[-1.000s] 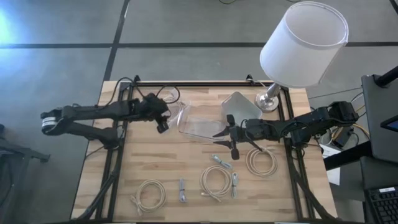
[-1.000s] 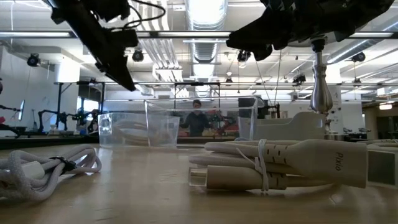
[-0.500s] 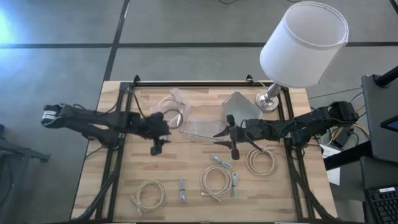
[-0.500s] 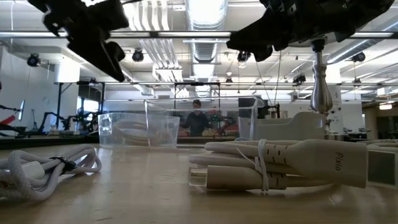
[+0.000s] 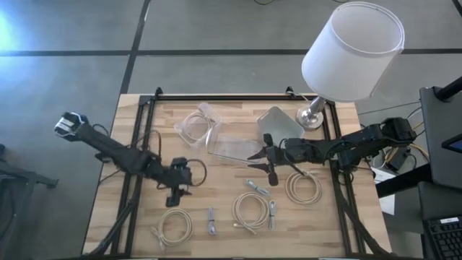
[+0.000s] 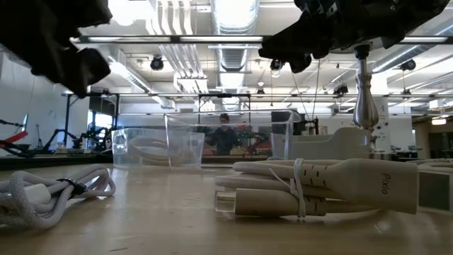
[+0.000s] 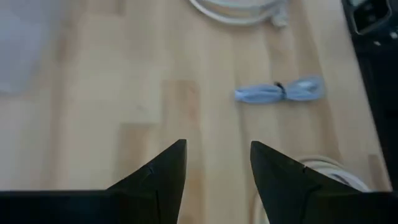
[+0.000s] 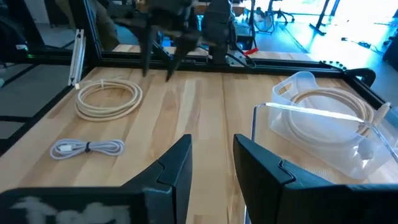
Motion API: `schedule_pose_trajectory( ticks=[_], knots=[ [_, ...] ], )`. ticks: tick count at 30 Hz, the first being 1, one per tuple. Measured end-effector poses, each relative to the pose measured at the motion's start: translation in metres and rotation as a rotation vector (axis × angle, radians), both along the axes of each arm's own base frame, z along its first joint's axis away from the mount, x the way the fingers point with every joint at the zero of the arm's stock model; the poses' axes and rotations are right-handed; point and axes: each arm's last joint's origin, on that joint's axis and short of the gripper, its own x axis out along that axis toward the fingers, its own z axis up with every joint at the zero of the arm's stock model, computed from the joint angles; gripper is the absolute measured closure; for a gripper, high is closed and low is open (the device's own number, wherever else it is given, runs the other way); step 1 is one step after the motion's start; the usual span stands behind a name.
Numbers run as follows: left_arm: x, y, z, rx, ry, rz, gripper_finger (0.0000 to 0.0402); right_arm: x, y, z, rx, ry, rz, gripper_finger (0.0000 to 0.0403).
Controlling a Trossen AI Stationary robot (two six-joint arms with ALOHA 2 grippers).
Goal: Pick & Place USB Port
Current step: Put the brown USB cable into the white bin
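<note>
White-shade lamp [image 5: 351,50] at table's [image 5: 216,198] far right corner.

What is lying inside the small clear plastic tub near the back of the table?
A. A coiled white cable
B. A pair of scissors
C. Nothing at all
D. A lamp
A. The high view shows a coiled white cable sitting inside the small clear tub, and the right wrist view shows the same coil in the tub.
</note>
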Motion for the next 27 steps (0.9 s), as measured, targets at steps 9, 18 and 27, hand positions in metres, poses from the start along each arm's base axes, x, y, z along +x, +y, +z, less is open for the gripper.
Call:
schedule_pose_trajectory(
  ticks=[9, 18, 27],
  knots=[
    [-0.008, -0.037, -0.036, -0.02, 0.083, -0.096, 0.022, 0.002, 0.0, 0.006, 0.023, -0.017, -0.005, 0.0282],
    [-0.01, -0.053, -0.056, 0.005, 0.173, -0.146, 0.022, 0.004, 0.0, 0.008, 0.027, -0.026, -0.005, 0.028],
    [-0.01, -0.063, -0.074, -0.006, 0.269, -0.18, 0.022, 0.004, 0.0, 0.008, 0.03, -0.025, -0.007, 0.028]
  ],
)
